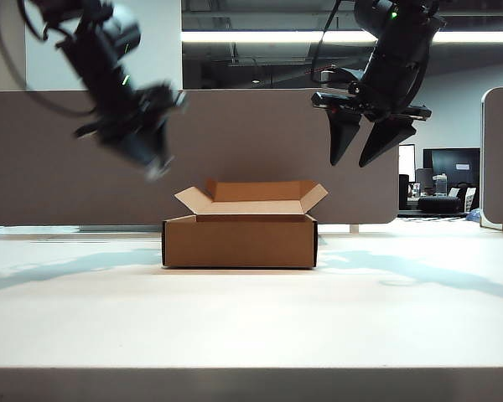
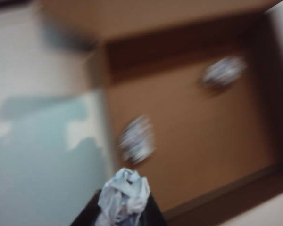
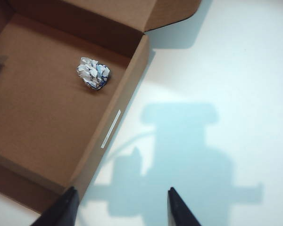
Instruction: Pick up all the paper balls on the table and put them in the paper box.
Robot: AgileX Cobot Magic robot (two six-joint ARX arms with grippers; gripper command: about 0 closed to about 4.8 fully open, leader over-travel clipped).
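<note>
crumpled white paper balls with blue-black print: you see two (image 2: pixel 137 140) (image 2: pixel 222 71) on the paper box (image 1: pixel 239 241) floor at centre frame, a third (image 2: pixel 125 195) pinched in your left gripper (image 2: pixel 119 214), upper left; right gripper (image 3: pixel 122 207) spread, upper right.

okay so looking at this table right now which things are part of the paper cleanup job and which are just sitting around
Part of the job:
- paper box on the table
- two paper balls in the box
- third paper ball at the left gripper, above the box edge
- right gripper, open, empty, beside the box

Just there:
- grey partition behind the table
- office monitor far back
</note>
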